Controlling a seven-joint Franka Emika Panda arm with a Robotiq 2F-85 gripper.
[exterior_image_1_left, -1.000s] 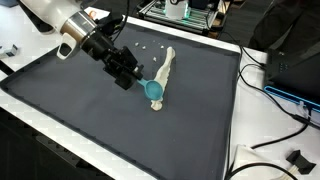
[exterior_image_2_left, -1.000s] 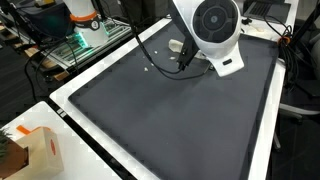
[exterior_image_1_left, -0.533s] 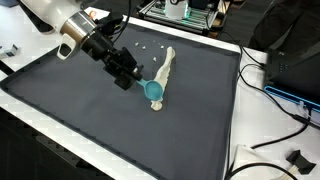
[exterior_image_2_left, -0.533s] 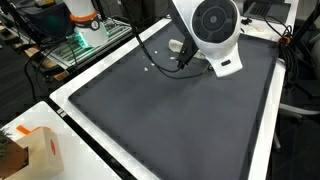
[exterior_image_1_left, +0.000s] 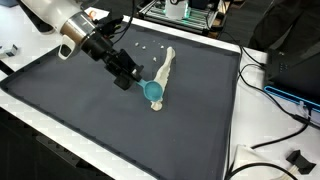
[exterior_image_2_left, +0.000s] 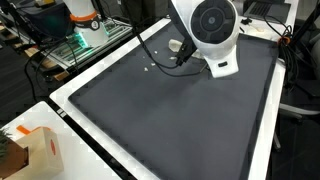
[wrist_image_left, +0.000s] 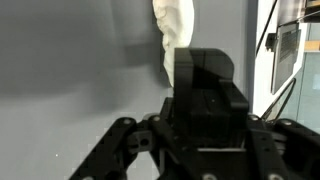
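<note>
Claw (exterior_image_1_left: 126, 79): black, matt, hard plastic look. Desk (exterior_image_1_left: 90, 120): dark grey mat, matt, fine cloth-like weave. Rim (exterior_image_1_left: 237, 108): white, smooth. Scoop (exterior_image_1_left: 153, 91): teal plastic, slight gloss. Rag (exterior_image_1_left: 166, 66): cream cloth, soft, rumpled.

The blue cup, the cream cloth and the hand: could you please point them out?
blue cup (exterior_image_1_left: 153, 91), in an exterior view, its middle.
cream cloth (exterior_image_1_left: 167, 62), in an exterior view, its upper stretch.
hand (exterior_image_1_left: 128, 80), in an exterior view, between its fingertips.
</note>
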